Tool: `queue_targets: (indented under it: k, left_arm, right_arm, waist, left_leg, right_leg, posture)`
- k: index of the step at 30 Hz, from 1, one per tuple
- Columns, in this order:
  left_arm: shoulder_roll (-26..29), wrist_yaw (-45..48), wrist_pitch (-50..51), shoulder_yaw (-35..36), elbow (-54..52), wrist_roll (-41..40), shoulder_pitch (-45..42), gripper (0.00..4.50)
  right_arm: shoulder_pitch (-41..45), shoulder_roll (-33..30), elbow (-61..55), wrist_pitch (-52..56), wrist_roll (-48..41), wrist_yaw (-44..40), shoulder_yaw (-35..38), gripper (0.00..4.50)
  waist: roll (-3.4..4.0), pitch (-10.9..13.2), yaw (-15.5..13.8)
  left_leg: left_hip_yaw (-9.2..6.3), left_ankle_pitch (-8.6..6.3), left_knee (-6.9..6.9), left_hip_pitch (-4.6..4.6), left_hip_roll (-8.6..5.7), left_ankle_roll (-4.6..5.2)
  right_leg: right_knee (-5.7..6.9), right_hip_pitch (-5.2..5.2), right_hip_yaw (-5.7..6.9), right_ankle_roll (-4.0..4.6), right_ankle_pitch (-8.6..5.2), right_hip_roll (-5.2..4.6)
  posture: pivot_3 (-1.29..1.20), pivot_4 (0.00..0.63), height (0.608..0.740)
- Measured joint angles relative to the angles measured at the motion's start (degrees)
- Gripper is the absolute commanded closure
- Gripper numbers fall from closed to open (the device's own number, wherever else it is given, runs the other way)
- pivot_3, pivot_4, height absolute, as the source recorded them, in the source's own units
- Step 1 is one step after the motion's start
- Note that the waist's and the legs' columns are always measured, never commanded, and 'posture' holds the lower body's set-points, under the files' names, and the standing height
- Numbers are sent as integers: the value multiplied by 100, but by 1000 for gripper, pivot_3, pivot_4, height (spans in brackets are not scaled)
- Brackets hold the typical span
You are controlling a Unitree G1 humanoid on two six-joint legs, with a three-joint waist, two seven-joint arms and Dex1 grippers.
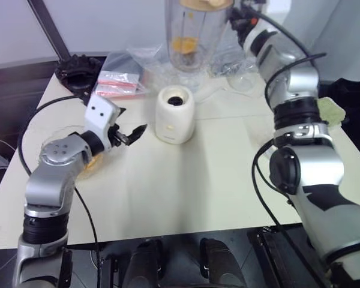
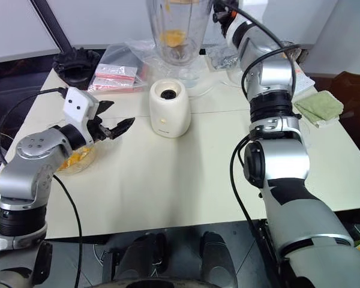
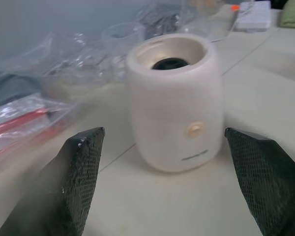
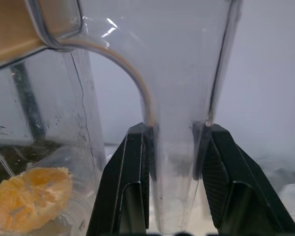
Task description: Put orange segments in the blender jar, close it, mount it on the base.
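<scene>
Clear blender jar [image 1: 192, 36] handle clamped in right hand [image 4: 173, 147] | left hand [image 3: 167, 191] wide, facing base [image 3: 174, 98]

1. Blender jar [image 1: 192, 36]: clear plastic, upright, raised above the far side of the table behind the base; peach-coloured lid on top; its handle [image 4: 179, 147] is clamped between two black fingers.
2. Orange segments [image 4: 29, 196]: glossy orange-yellow pieces low inside the jar.
3. Base [image 2: 170, 108]: squat white cylinder, dark round socket uppermost, upright on the table, unmounted.
</scene>
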State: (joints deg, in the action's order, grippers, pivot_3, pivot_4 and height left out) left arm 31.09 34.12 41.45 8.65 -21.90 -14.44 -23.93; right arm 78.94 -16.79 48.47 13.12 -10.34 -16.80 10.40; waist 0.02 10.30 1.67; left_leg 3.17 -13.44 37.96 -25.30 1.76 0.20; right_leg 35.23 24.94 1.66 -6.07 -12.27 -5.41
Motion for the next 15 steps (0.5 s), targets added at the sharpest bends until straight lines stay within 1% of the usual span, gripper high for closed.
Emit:
queue_targets:
  k: [3, 6, 15]
  left_arm:
    - [89, -73, 0, 117, -1, -15, 35, 420]
    - [169, -104, 0, 162, -1, -57, 97, 420]
    - [246, -226, -32, 169, 0, -125, 159, 420]
  right_arm:
    - [-14, 214, 237, 20, 15, -70, -109, 3618]
    - [-24, 250, 234, 106, 11, -102, -124, 3618]
    - [-384, 451, -41, 399, 3, -12, -192, 3618]
  waist:
    - [0, 3, -2]
    - [0, 3, -47]
    - [0, 3, -55]
  left_leg:
    - [-1, 1, 0, -10, 0, -2]
    - [-1, 2, -2, -12, 2, -3]
    - [-1, 7, -1, -9, 2, -12]
  right_leg:
    - [8, 17, 1, 0, 0, 1]
    - [14, 24, 1, 0, 0, 3]
    - [23, 24, 1, 2, 2, 3]
  posture:
    - [0, 150, 740]
    - [0, 150, 740]
    - [0, 150, 740]
